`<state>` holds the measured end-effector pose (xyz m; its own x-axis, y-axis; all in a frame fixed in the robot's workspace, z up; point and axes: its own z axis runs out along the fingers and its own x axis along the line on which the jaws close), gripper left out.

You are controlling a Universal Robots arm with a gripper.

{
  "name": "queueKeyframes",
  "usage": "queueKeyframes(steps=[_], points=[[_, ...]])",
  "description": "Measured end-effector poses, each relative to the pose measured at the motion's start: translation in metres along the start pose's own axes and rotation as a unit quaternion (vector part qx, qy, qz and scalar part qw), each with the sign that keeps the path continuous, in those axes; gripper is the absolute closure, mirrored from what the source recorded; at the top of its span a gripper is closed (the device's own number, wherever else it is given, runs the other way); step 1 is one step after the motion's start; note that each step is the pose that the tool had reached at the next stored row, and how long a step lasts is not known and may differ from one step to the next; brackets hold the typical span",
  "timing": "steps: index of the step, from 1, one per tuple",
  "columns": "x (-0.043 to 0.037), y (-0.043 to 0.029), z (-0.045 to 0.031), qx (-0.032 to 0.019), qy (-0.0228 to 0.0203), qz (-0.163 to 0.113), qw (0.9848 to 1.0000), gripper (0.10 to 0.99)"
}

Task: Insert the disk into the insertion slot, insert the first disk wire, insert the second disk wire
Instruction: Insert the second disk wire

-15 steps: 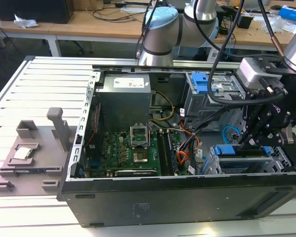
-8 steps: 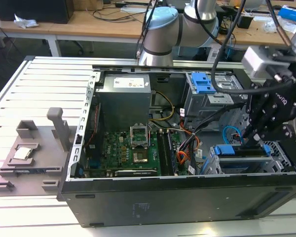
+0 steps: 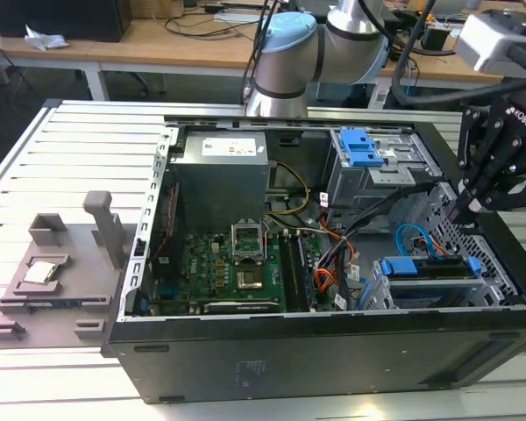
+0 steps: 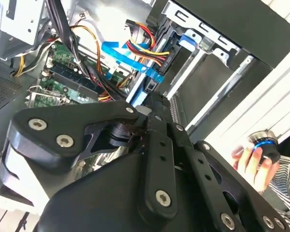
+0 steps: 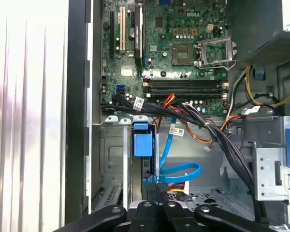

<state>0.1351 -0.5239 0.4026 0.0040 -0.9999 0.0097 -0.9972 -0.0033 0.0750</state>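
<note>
The disk in its blue carrier sits inside the insertion slot, the low perforated grey cage at the exterior view's right end of the open computer case. My black gripper hangs over the disk's back edge. In both wrist views its fingers are closed together, with the plug of a flat blue disk wire at their tips, against the disk's edge. The blue wire loops away toward the motherboard. A red and yellow wire bundle ends beside that plug. The carrier's blue tab shows past my gripper.
A taller cage with a blue latch stands behind the slot. Thick black cable bundles cross the case near the motherboard. A grey power supply fills the back. A person's hand holds a round knob outside the case.
</note>
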Motion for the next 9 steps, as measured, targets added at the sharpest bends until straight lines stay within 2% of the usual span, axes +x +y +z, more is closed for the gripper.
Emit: queueKeyframes(steps=[9], points=[[0.0000, 0.0001, -0.0014, 0.0000, 0.0000, 0.000, 1.0000, 0.980]])
